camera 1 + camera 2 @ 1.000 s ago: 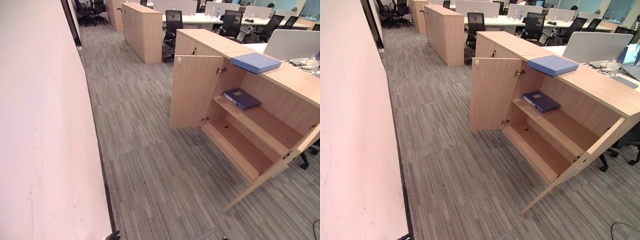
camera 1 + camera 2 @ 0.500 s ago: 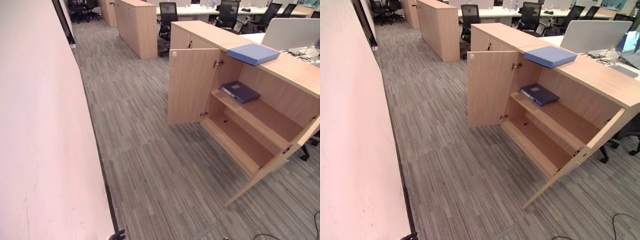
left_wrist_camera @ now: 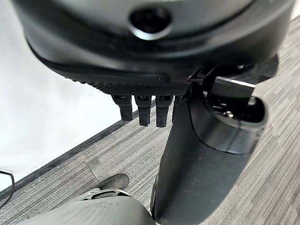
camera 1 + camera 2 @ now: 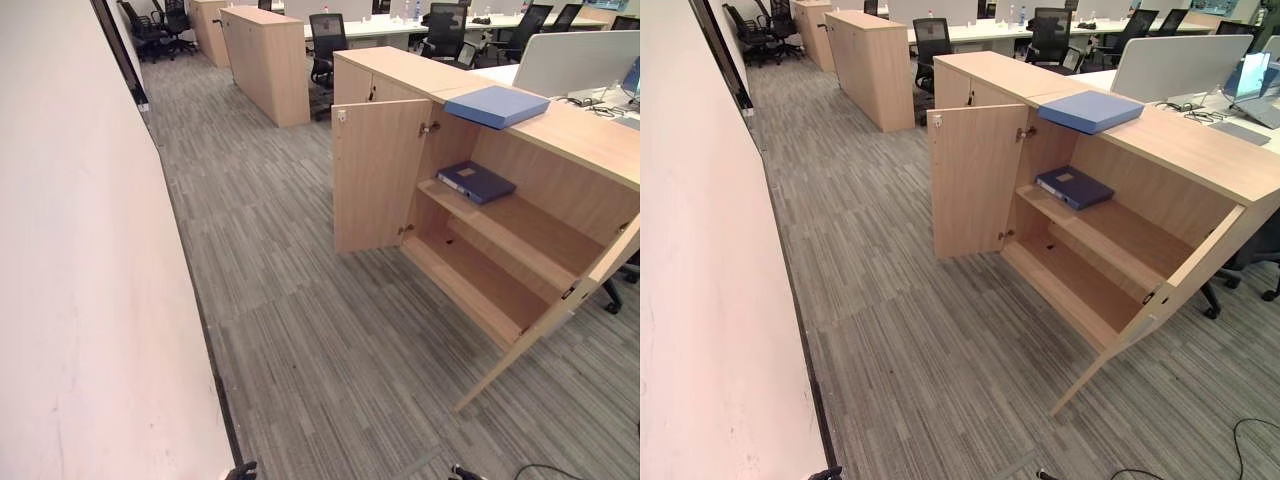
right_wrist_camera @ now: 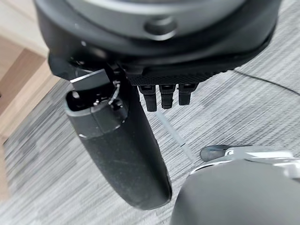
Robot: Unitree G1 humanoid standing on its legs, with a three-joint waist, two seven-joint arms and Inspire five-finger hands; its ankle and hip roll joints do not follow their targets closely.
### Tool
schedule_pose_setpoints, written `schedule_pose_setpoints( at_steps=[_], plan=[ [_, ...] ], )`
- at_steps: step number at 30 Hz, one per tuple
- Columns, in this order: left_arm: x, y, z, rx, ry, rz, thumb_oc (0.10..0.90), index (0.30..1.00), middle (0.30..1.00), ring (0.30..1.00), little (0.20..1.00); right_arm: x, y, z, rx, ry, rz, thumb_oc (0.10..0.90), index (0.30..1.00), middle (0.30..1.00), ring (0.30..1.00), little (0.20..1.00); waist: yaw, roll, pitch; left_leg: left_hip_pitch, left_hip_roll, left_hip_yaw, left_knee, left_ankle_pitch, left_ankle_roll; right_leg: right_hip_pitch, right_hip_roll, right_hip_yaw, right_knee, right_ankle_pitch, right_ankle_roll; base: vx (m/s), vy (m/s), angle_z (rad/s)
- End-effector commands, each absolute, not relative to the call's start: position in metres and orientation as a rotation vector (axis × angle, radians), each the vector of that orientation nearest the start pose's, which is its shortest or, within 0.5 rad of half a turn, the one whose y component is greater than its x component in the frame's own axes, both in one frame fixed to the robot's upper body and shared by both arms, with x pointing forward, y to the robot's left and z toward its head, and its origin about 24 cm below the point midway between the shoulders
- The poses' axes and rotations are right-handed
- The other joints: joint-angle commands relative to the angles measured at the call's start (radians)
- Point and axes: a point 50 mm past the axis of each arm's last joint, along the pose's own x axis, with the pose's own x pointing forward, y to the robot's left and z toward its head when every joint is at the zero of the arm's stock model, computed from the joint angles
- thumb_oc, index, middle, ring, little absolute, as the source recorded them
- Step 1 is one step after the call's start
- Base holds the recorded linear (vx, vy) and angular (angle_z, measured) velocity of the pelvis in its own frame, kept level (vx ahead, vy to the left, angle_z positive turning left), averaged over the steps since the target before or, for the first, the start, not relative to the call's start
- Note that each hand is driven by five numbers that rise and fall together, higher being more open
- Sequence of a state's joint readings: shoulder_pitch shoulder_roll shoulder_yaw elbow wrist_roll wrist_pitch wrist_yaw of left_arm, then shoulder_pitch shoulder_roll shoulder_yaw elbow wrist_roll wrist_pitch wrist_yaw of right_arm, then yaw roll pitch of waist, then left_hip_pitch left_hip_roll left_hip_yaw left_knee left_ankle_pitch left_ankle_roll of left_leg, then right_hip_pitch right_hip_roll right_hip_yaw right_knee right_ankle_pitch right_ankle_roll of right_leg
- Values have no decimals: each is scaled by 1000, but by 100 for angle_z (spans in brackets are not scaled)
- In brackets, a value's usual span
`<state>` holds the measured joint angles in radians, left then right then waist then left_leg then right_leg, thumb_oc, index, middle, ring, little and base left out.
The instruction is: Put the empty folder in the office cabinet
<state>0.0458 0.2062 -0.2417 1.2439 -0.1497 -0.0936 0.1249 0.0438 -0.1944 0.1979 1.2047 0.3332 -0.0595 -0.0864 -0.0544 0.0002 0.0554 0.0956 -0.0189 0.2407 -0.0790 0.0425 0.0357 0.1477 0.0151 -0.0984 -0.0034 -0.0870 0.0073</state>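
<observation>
lying flat atop the open office cabinet (image 4: 580, 150): light blue folder (image 4: 497, 105); darker binder (image 4: 475, 181) on upper shelf. hanging over carpet, left hand (image 3: 145, 110) and right hand (image 5: 161, 96), relaxed, empty.

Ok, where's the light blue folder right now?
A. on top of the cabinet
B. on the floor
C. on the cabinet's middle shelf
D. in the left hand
A: the light blue folder lies flat on the cabinet top, above the open doors; the one on the middle shelf is a darker folder.
</observation>
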Motion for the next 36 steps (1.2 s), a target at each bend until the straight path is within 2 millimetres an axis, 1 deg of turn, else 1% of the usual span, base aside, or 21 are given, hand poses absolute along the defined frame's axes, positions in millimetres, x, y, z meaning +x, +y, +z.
schedule_pose_setpoints(
  at_steps=[1, 8, 10, 12, 17, 21, 22, 23, 25, 26, 27, 28, 29, 30, 31, 32, 34, 35, 36],
  plan=[
    [92, 187, -168, 238, 1143, 55, 800, 900, 900, 900, 900, 96, -211, -164, -78, 1155, -185, 800, 900, 900, 900, 900, -11, -20, -14, 64, -9, 10, -8, -93, -50, -40, -20, -35, -76, 131, 107, 0, 0, 0],
    [90, 188, -169, 142, 1165, 73, 800, 900, 900, 900, 900, 85, -213, -167, -87, 1223, -152, 800, 900, 900, 900, 900, -8, -18, -15, 63, -10, 5, -8, -91, -53, -37, -21, -42, -79, 129, 105, 0, 0, 0],
    [90, 190, -169, 140, 1167, 74, 800, 900, 900, 900, 900, 77, -214, -169, -87, 1271, -147, 800, 900, 900, 900, 900, -5, -18, -18, 62, -10, 3, -8, -91, -54, -36, -21, -44, -80, 128, 105, 0, 0, 0],
    [92, 191, -168, 151, 1166, 65, 800, 900, 900, 900, 900, 68, -217, -171, -141, 1332, -120, 800, 900, 900, 900, 900, 1, -19, -20, 60, -9, -4, -8, -91, -54, -37, -21, -49, -80, 126, 104, 31, -34, 4],
    [94, 191, -168, 134, 1158, 79, 800, 900, 900, 900, 900, 66, -219, -171, -170, 1354, -109, 800, 900, 900, 900, 900, 7, -19, -13, 64, -6, -11, -8, -91, -55, -35, -18, -55, -75, 119, 101, 25, -34, 10],
    [97, 193, -167, 126, 1156, 92, 800, 900, 900, 900, 900, 67, -220, -171, -188, 1358, -97, 800, 900, 900, 900, 900, 8, -24, 3, 72, 8, -14, -8, -89, -59, -52, -13, -56, -38, 100, 93, 23, -72, 7],
    [103, 196, -165, 112, 1141, 119, 800, 900, 900, 900, 900, 70, -220, -170, -189, 1349, -103, 800, 900, 900, 900, 900, 12, -39, 23, 44, 30, -12, 52, -100, -71, -70, -14, -51, -1, 87, 84, 5, -104, 1],
    [103, 196, -165, 112, 1140, 119, 800, 900, 900, 900, 900, 71, -220, -170, -189, 1349, -103, 800, 900, 900, 900, 900, 11, -39, 22, 40, 31, -13, 56, -102, -71, -72, -14, -52, 0, 86, 84, -1, -143, 1],
    [106, 199, -164, 102, 1129, 140, 800, 900, 900, 900, 900, 72, -220, -170, -187, 1346, -108, 800, 900, 900, 900, 900, 16, -59, 33, -16, 71, -1, 177, -131, -88, -77, -10, -49, 25, 66, 69, 17, -105, 3],
    [106, 199, -164, 102, 1129, 140, 800, 900, 900, 900, 900, 72, -220, -170, -187, 1346, -108, 800, 900, 900, 900, 900, 16, -59, 33, -17, 71, -1, 178, -132, -88, -78, -10, -49, 25, 66, 69, 72, -216, 5],
    [111, 204, -162, 95, 1111, 167, 800, 900, 900, 900, 900, 73, -222, -170, -201, 1344, -110, 800, 900, 900, 900, 900, 37, -80, 56, -118, 129, 2, 388, -87, -93, -55, 0, -51, 41, 47, 40, 95, -278, 9],
    [113, 207, -161, 87, 1102, 188, 800, 900, 900, 900, 900, 74, -228, -168, -226, 1341, -119, 800, 900, 900, 900, 900, 53, -80, 84, -222, 159, -11, 570, -26, -77, -34, 13, -67, 44, 35, 21, 94, -279, 13],
    [113, 207, -161, 87, 1102, 188, 800, 900, 900, 900, 900, 74, -228, -168, -226, 1341, -120, 800, 900, 900, 900, 900, 52, -79, 83, -225, 161, -13, 573, -27, -77, -35, 14, -68, 44, 35, 20, 73, -141, 22],
    [113, 208, -160, 80, 1099, 202, 800, 900, 900, 900, 900, 75, -231, -168, -244, 1342, -119, 800, 900, 900, 900, 900, 55, -83, 87, -273, 165, -13, 594, 0, -66, -32, 14, -70, 45, 28, 15, 158, -27, 10],
    [110, 214, -160, 50, 1099, 259, 800, 900, 900, 900, 900, 77, -235, -166, -270, 1334, -115, 800, 900, 900, 900, 900, 71, -82, 91, -346, 155, -16, 558, 10, -60, -14, 16, -61, 34, 19, 16, 160, -27, 16],
    [110, 214, -160, 50, 1099, 259, 800, 900, 900, 900, 900, 77, -235, -166, -270, 1334, -115, 800, 900, 900, 900, 900, 71, -83, 91, -345, 154, -16, 557, 11, -60, -14, 15, -62, 34, 19, 16, 224, 41, 6],
    [107, 219, -160, 18, 1095, 317, 800, 900, 900, 900, 900, 80, -237, -165, -280, 1319, -110, 800, 900, 900, 900, 900, 86, -74, 82, -363, 125, -4, 411, 39, -75, 6, 20, -45, 10, 8, 26, 188, 74, 0],
    [107, 219, -160, 18, 1095, 317, 800, 900, 900, 900, 900, 80, -237, -165, -280, 1319, -110, 800, 900, 900, 900, 900, 86, -75, 83, -361, 124, -3, 408, 40, -75, 7, 19, -44, 10, 7, 26, 205, 93, -16],
    [105, 222, -160, 10, 1097, 340, 800, 900, 900, 900, 900, 79, -238, -165, -286, 1318, -108, 800, 900, 900, 900, 900, 91, -66, 77, -356, 109, 10, 302, 65, -86, 17, 23, -38, 3, -2, 31, 365, 155, -16]
  ],
)
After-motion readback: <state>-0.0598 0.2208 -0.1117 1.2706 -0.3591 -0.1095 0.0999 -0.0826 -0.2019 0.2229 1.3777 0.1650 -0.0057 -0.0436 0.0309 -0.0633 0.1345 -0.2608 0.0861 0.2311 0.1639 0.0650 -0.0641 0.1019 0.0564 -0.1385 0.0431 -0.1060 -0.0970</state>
